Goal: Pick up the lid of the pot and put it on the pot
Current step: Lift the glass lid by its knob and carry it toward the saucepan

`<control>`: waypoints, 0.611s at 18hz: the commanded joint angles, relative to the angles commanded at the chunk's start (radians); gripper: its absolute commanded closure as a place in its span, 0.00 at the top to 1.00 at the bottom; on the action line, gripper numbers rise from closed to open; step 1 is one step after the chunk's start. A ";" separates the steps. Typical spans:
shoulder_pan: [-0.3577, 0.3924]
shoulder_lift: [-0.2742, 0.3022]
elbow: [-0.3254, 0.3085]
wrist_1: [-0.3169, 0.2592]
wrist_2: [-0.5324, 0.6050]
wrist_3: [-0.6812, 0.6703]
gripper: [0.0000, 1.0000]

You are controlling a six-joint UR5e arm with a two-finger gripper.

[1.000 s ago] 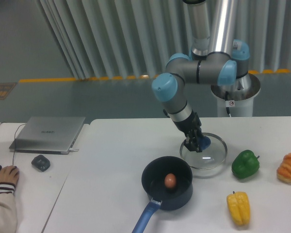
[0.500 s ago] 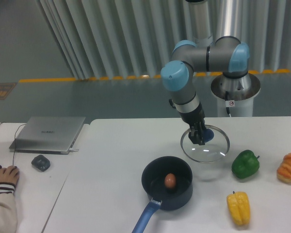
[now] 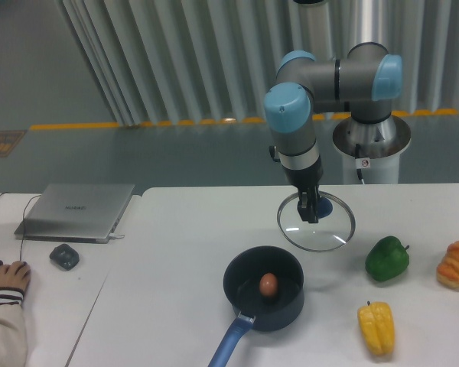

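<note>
The tool (image 3: 309,214) holds the tilted clear lid (image 3: 315,235) by its blue knob (image 3: 324,207) above the table (image 3: 161,267), near the dark pot (image 3: 269,314).

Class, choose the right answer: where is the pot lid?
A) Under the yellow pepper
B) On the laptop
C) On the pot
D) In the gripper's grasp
D: the gripper grips the lid at its blue knob, while the pot stands uncovered.
</note>
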 joint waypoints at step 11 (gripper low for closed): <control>-0.049 -0.049 0.040 0.056 -0.038 -0.294 0.42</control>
